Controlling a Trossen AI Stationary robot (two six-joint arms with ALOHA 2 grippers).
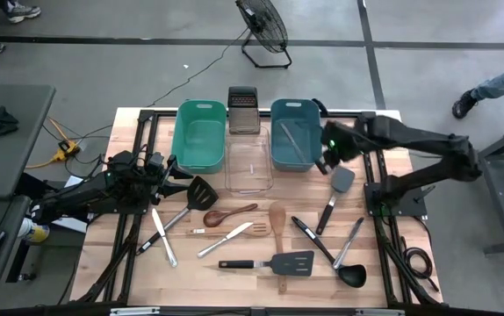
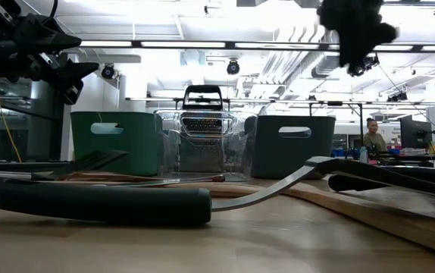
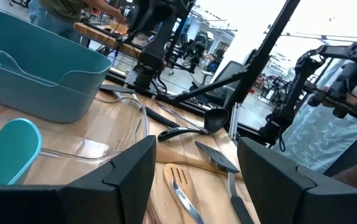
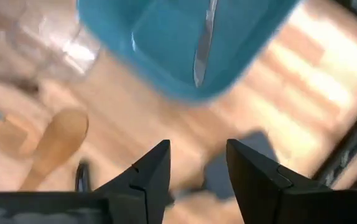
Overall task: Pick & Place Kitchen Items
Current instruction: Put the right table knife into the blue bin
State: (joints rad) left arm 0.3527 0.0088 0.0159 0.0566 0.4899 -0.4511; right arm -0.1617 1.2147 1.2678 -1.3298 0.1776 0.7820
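Observation:
Several kitchen items lie flat on the wooden table [image 1: 147, 272]: a black turner [image 1: 198, 193], a wooden spoon [image 1: 230, 213], a wooden spatula [image 1: 277, 219], silver knives [image 1: 226, 239], a slotted black turner [image 1: 278, 262], a ladle [image 1: 349, 261] and a grey-headed spatula [image 1: 340, 182]. A silver utensil [image 4: 203, 43] lies inside the blue tub [image 1: 291, 132]. My right gripper [image 4: 198, 168] hangs open above the table by the blue tub's right near corner, pointing down, empty. My left gripper [image 3: 197, 168] waits open and level at the table's left edge.
A teal tub [image 1: 199, 136], a clear tub [image 1: 248, 165] and the blue tub stand in a row at the back, with a steel box grater [image 1: 243, 110] behind the clear one. The near strip of the table has bare wood.

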